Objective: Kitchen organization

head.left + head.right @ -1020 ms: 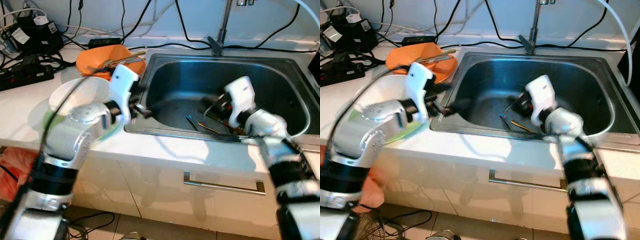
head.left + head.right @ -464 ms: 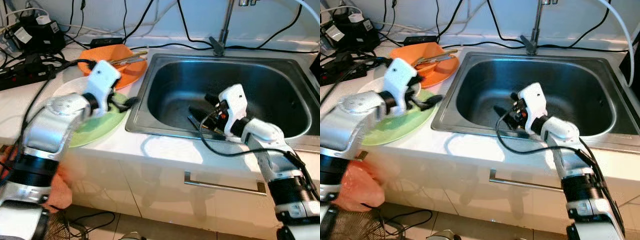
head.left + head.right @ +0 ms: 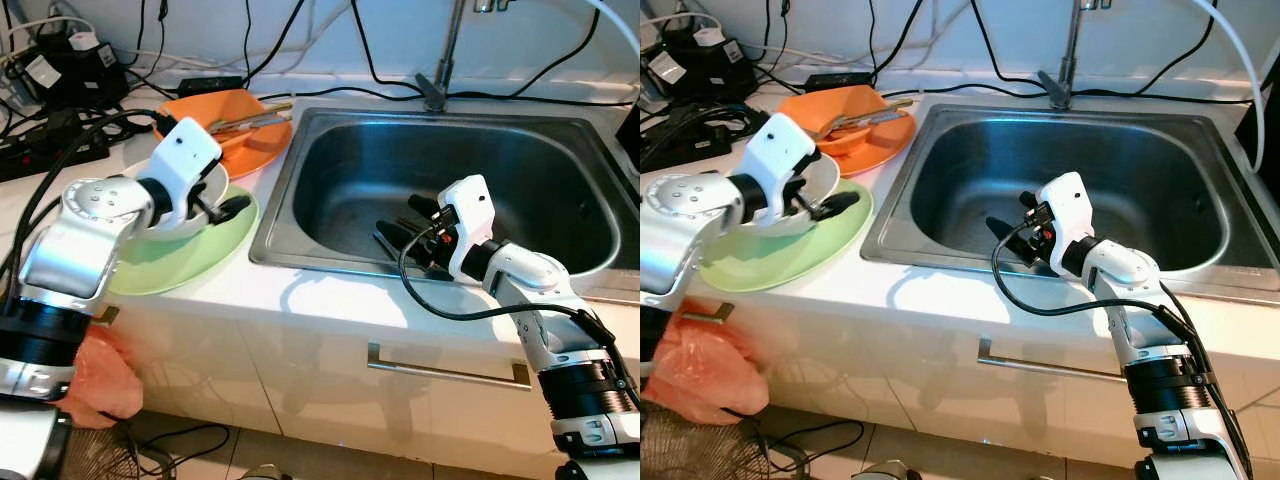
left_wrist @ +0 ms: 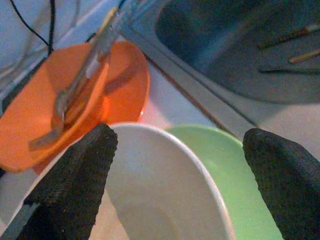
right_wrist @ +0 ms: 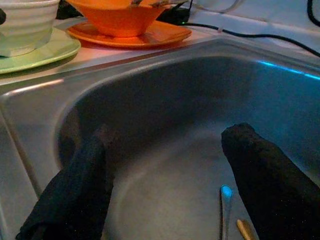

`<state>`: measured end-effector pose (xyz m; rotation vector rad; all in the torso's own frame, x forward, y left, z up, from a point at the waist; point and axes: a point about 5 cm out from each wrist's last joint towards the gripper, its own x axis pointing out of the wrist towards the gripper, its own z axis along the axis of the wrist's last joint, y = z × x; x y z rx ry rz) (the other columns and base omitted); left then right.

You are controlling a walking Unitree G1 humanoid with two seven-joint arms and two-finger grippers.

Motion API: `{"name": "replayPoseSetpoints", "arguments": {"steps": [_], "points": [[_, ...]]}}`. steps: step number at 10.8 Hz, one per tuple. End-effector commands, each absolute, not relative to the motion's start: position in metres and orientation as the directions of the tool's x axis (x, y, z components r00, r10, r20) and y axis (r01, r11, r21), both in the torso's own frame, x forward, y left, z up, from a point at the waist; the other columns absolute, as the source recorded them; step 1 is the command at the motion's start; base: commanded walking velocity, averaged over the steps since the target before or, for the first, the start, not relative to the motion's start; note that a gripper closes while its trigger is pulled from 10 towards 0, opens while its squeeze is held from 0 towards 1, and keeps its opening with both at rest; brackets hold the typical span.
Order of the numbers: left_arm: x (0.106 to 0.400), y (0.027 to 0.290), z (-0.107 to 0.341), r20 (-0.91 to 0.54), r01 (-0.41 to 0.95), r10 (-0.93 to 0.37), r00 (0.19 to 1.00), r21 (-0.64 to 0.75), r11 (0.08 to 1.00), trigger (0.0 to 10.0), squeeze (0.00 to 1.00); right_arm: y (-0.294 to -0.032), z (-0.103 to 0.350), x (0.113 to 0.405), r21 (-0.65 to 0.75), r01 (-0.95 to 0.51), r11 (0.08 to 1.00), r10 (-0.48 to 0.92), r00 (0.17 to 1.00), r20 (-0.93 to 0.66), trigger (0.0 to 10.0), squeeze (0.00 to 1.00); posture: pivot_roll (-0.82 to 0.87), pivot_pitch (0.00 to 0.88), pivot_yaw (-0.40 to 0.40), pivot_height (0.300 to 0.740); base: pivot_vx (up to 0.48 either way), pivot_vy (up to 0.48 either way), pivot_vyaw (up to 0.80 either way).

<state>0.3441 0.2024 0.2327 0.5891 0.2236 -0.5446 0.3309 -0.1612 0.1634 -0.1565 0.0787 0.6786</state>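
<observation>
A white bowl (image 4: 150,195) sits on a green plate (image 3: 170,262) on the counter left of the sink (image 3: 560,140). My left gripper (image 3: 215,205) is open over the bowl, one black finger (image 4: 75,175) on each side of its near rim. Behind it, an orange bowl (image 3: 225,125) holding utensils rests on an orange plate. My right gripper (image 3: 405,222) is open low inside the sink, just above several pieces of cutlery lying on the sink bottom, with nothing between its fingers (image 5: 260,165).
The faucet (image 3: 440,80) rises behind the sink. A power strip (image 3: 50,145) and black cables crowd the back left of the counter. A cabinet handle (image 3: 450,372) runs below the counter edge. An orange bag (image 3: 100,370) lies low at the left.
My left arm has swung from the sink's left rim back over the white bowl on the green plate. The right gripper has stayed in the sink, shifting slightly left.
</observation>
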Motion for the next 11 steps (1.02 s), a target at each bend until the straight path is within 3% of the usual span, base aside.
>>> {"name": "replayPoseSetpoints", "arguments": {"steps": [1,2,3,5,6,7,8,11], "points": [[0.342,0.208,0.228,-0.396,0.557,-0.398,0.827,0.483,0.676,10.0,1.0,-0.159,0.167,0.329,-0.122,-0.641,0.758,0.631,0.767,-0.116,10.0,0.0,0.17,0.029,0.066,0.74,0.0,0.0,0.0],[0.339,0.211,0.226,-0.433,0.576,-0.393,0.811,0.477,0.664,10.0,0.73,-0.159,0.167,0.33,-0.121,-0.643,0.757,0.632,0.766,-0.117,10.0,0.0,0.17,0.027,0.064,0.74,0.0,0.0,0.0],[0.337,0.217,0.219,-0.476,0.594,-0.377,0.795,0.48,0.646,10.0,0.0,-0.158,0.167,0.33,-0.12,-0.643,0.756,0.633,0.765,-0.118,10.0,0.0,0.17,0.027,0.063,0.74,0.0,0.0,0.0],[0.335,0.222,0.212,-0.512,0.605,-0.358,0.781,0.478,0.636,10.0,0.0,-0.159,0.166,0.33,-0.121,-0.642,0.757,0.631,0.767,-0.12,10.0,0.0,0.17,0.027,0.063,0.74,0.0,0.0,0.0],[0.335,0.225,0.209,-0.525,0.608,-0.35,0.776,0.476,0.635,8.5,0.0,-0.159,0.166,0.329,-0.121,-0.641,0.758,0.63,0.767,-0.121,10.0,0.0,0.17,0.028,0.062,0.74,0.0,0.0,0.0],[0.335,0.227,0.207,-0.535,0.606,-0.335,0.776,0.482,0.633,2.0,0.0,-0.159,0.166,0.329,-0.123,-0.641,0.757,0.63,0.767,-0.122,10.0,0.0,0.17,0.028,0.062,0.74,0.0,0.0,0.0],[0.335,0.228,0.207,-0.534,0.601,-0.33,0.779,0.484,0.635,0.0,0.0,-0.16,0.167,0.33,-0.124,-0.641,0.757,0.629,0.767,-0.122,10.0,0.0,0.17,0.028,0.06,0.74,0.0,0.0,0.0],[0.335,0.227,0.204,-0.536,0.61,-0.34,0.772,0.476,0.633,0.0,0.0,-0.157,0.167,0.326,-0.113,-0.68,0.725,0.669,0.733,-0.125,10.0,0.0,0.16,0.028,0.059,0.74,0.0,0.0,0.0]]}}
